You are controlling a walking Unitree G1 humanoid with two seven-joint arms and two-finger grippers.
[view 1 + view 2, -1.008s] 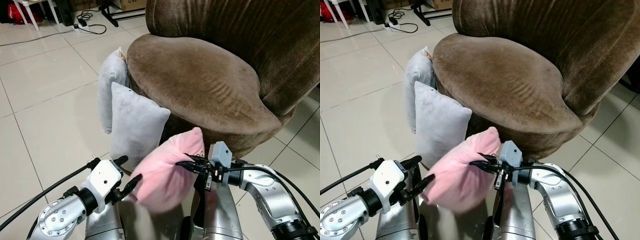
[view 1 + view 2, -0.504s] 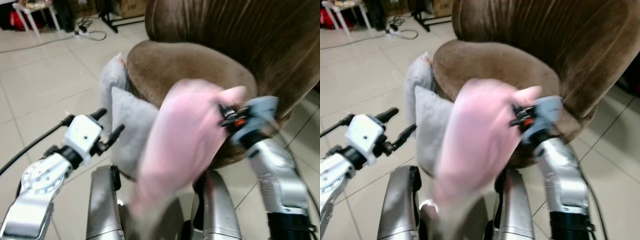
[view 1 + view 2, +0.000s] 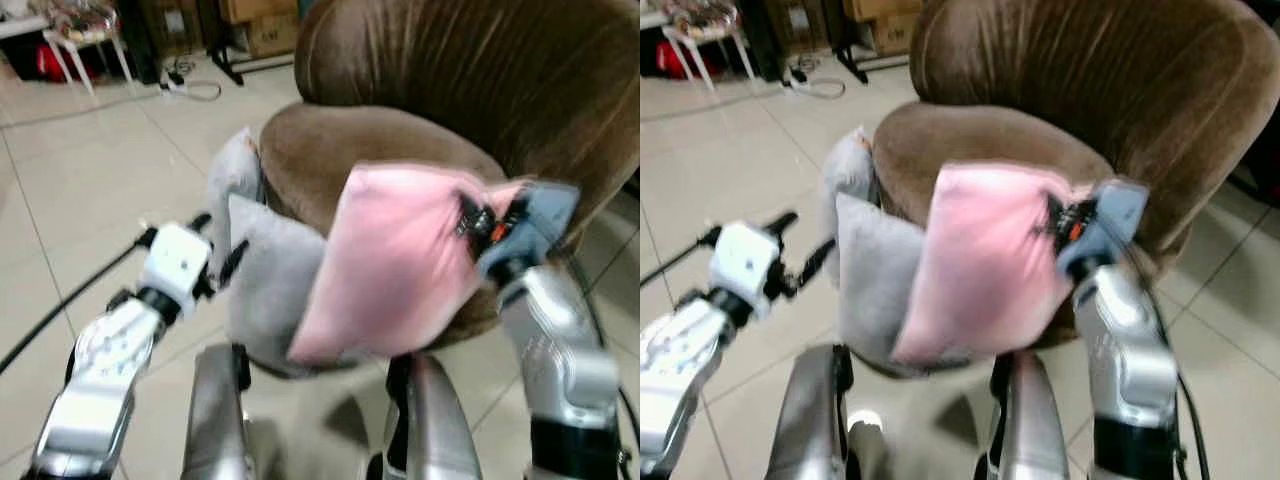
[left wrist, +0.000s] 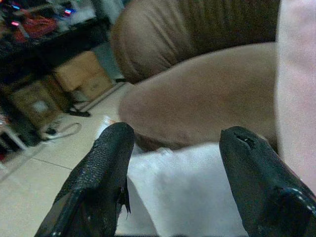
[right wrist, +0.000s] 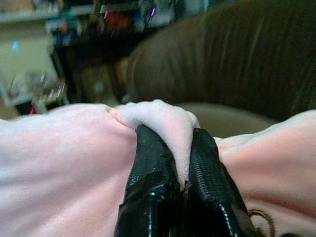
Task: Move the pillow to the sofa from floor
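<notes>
Now pink pillow [image 3: 400, 260] pinched in right claw [image 5: 180, 182], hanging

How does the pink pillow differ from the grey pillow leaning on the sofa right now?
The pink pillow hangs in the air, pinched at a corner by the right gripper; the grey pillow stands on the floor against the brown sofa. The pink one is in front and hides part of the grey one. Both are soft and square-shaped, and neither lies on the seat yet.

Silver arms; white left wrist block [image 3: 176, 262], blue-grey right one [image 3: 527, 222]; black cables.
</notes>
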